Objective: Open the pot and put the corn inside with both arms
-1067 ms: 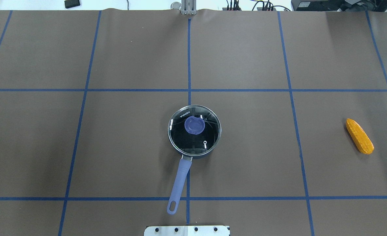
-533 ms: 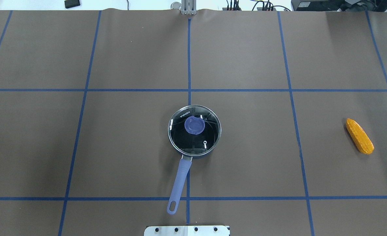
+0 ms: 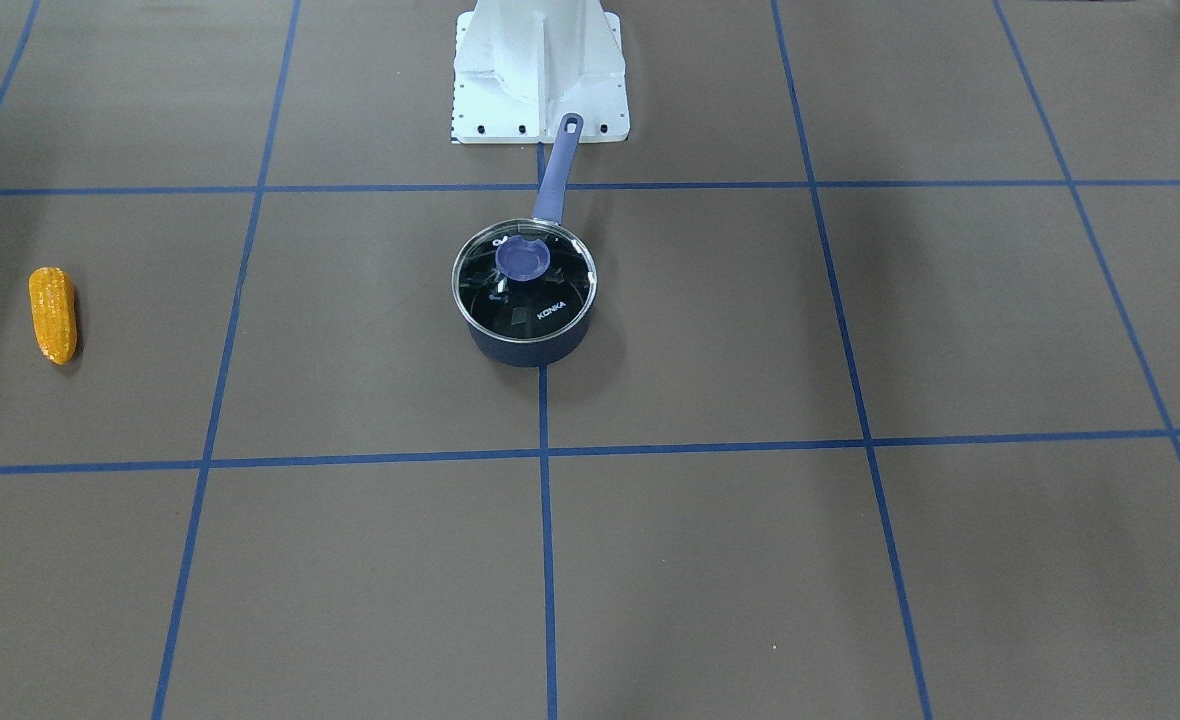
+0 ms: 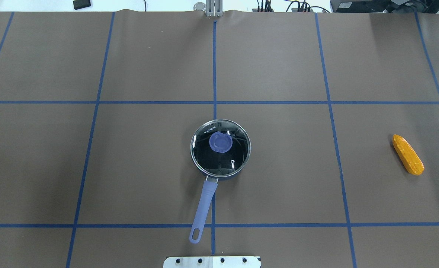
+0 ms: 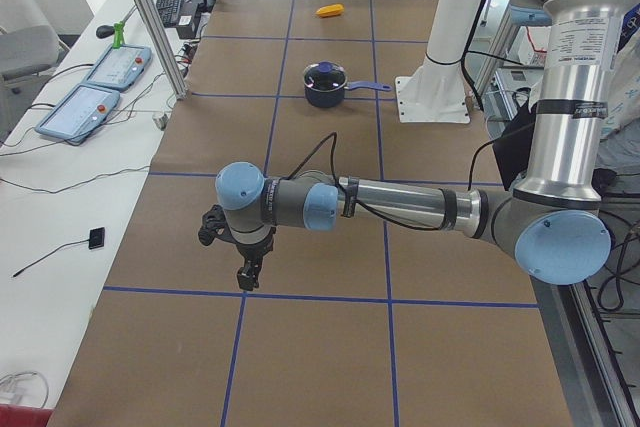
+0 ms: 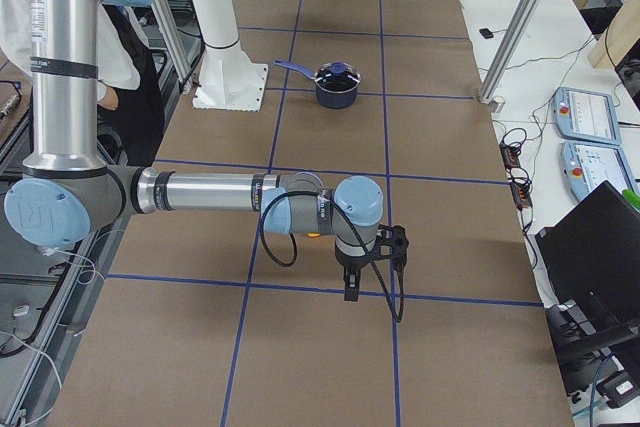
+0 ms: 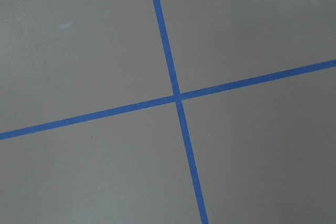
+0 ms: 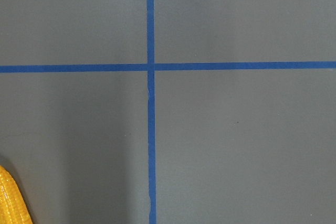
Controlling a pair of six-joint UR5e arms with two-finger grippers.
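Observation:
A dark pot (image 4: 204, 169) with a glass lid (image 4: 238, 149) and a blue knob (image 4: 220, 143) stands at the table's middle, lid on. Its blue handle (image 4: 204, 208) points toward the robot base. The pot also shows in the front view (image 3: 525, 345). The orange-yellow corn (image 4: 408, 155) lies at the far right, apart from the pot; its tip shows in the right wrist view (image 8: 10, 198). My left gripper (image 5: 243, 282) hangs over the table's left end, far from the pot. My right gripper (image 6: 350, 292) hangs over the right end near the corn. I cannot tell whether either is open or shut.
The white base block (image 4: 212, 261) sits at the near edge behind the pot handle. Blue tape lines grid the brown table cover. A side table with teach pendants (image 5: 95, 87) and a metal post runs along the table's far edge.

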